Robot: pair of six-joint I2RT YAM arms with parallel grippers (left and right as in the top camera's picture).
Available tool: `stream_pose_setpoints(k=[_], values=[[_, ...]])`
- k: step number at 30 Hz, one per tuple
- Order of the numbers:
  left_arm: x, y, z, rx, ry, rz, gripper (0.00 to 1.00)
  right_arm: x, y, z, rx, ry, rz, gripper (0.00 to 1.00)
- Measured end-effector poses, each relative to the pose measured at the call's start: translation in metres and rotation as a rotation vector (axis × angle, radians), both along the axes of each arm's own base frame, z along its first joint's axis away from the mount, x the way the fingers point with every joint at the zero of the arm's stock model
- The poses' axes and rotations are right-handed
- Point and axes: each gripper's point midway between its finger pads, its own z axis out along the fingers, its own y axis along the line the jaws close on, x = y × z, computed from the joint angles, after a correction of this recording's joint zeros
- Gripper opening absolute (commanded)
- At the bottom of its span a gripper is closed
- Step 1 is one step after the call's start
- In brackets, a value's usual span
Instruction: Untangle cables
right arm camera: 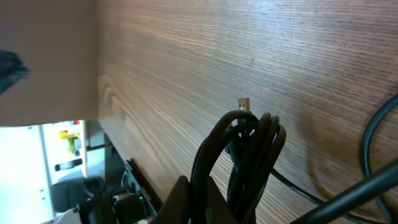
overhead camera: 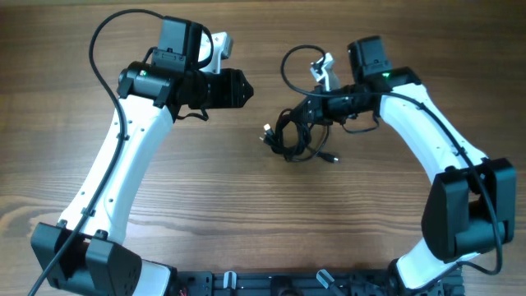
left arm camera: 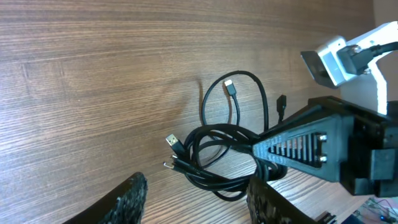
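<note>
Overhead: cables hanging tangled above tabletop right of centre, right tool clamped shut on them, left tool parted, empty, well apart; left wrist: loops interlocked, so a pull may tighten the knot; right wrist: only a thin strand pinched, bundle likely dragging together.

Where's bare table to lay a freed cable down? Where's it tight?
Free: table front centre, bordered by left arm, right arm and the cables; also the strip between left gripper and the tangle. Crowded: around right gripper, shut on the cables.
</note>
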Motion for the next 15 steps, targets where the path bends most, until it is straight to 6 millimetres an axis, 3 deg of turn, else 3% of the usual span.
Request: stream_pose_setpoints(k=[6,7,8,11,12,15], values=[[0.001,0.008,-0.004,0.043,0.002,0.024,0.57,0.0,0.006,-0.014,-0.114,0.005,-0.038,0.09],[0.001,0.008,-0.004,0.045,0.002,0.026,0.57,0.001,0.006,-0.017,-0.137,0.003,-0.047,0.16],[0.001,0.008,-0.005,0.047,0.002,0.028,0.57,0.001,0.006,-0.019,-0.153,0.001,-0.054,0.37],[0.002,0.009,-0.005,0.053,0.0,0.031,0.57,0.004,0.004,-0.024,-0.197,0.0,-0.083,0.61],[0.002,0.01,-0.005,0.054,0.0,0.031,0.57,0.006,0.003,-0.025,-0.207,-0.001,-0.097,0.67],[0.002,0.01,-0.005,0.057,0.0,0.033,0.57,0.009,-0.003,-0.027,-0.227,-0.002,-0.12,0.69]])
